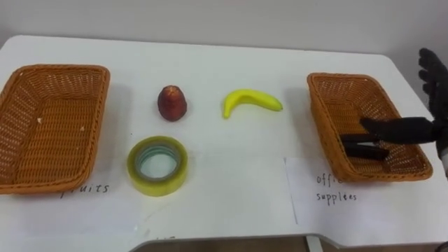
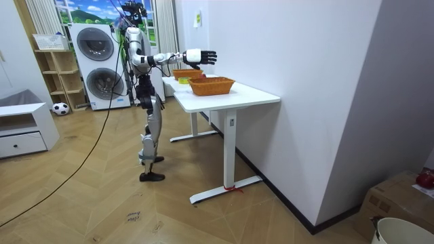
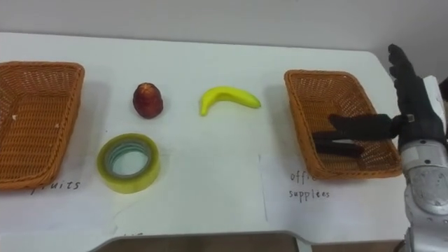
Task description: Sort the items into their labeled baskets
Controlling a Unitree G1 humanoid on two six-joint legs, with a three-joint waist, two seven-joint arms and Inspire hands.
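Right hand hangs over the office supplies basket, fingers spread and empty, a dark item lying beneath, so probably a drop-off. Banana, red fruit and tape sit on the desk, not yet sorted.

On the bench, the left basket sits at the left edge and the right basket near the right edge. Between them, toward the rear, a red fruit lies left of a banana. A tape roll lies flat before the fruit, nearer the front edge. A dark object lies in the right basket's front half, with the right hand just above it
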